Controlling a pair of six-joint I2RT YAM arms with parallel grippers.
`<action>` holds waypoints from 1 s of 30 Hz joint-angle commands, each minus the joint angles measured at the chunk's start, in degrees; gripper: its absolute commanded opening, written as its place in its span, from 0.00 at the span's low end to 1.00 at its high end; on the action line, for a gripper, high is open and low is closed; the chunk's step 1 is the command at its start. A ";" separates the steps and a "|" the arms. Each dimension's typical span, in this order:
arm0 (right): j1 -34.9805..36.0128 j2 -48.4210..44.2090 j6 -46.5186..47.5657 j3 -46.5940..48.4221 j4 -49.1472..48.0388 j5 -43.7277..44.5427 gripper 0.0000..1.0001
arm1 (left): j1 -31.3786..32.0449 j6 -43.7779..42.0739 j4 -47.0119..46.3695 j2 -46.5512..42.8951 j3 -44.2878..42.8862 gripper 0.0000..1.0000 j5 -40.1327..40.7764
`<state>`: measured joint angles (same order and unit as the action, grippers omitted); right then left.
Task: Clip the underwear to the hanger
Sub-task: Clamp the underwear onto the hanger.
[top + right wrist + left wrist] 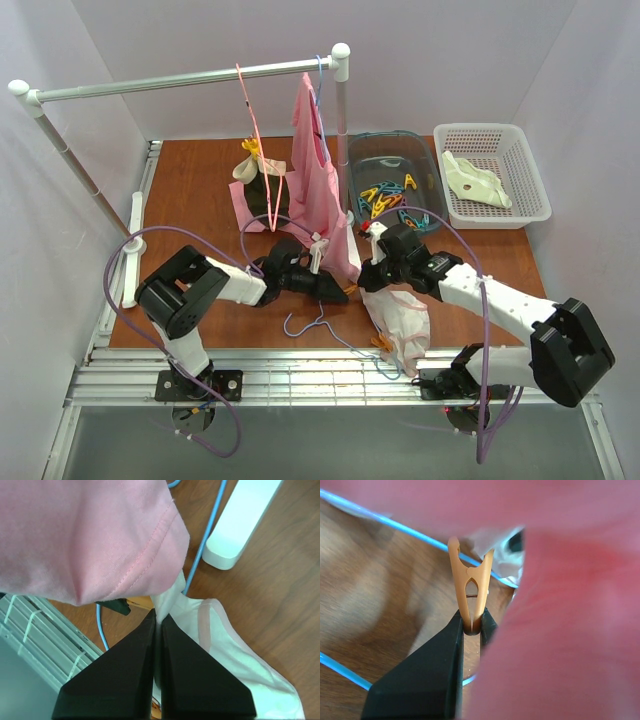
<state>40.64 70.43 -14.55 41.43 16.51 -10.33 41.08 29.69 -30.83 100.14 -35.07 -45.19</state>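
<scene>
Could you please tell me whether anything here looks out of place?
The hanging pink garment drapes into the work area, crowding both wrist views, where the right pincer holds the underwear and the left pincer an orange clothespin.

Matt cloth underwear (pixel 235 645), wire hanger (pixel 395 524), plastic peg (pixel 470 570), wooden table (pixel 280 605)

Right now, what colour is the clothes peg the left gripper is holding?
Orange. The peg shows best in the left wrist view.

Left end effector (pixel 472 625) pinches an orange clothespin (pixel 470 580) by its tail, its mouth pointing away. Beyond it the blue hanger (pixel 395 526) wire crosses the brown surface (pixel 380 595), with pale underwear (pixel 496 547) just behind. Blurred pink cloth (pixel 570 630) crowds the right.
</scene>
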 commanded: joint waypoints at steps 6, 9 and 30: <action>0.31 4.97 0.48 0.32 -2.98 -2.60 0.01 | -0.21 -2.09 0.68 -5.83 2.11 0.00 1.77; 0.23 5.85 0.39 0.49 -3.33 -1.89 0.01 | -0.21 -2.10 0.25 -6.01 2.90 0.00 2.03; -0.56 5.86 1.80 1.63 -2.28 -2.50 0.01 | -0.47 -2.71 -5.30 -8.47 6.68 0.00 5.20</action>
<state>40.47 77.41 -14.06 41.45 14.46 -12.21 40.97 28.67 -34.28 94.43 -28.42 -41.45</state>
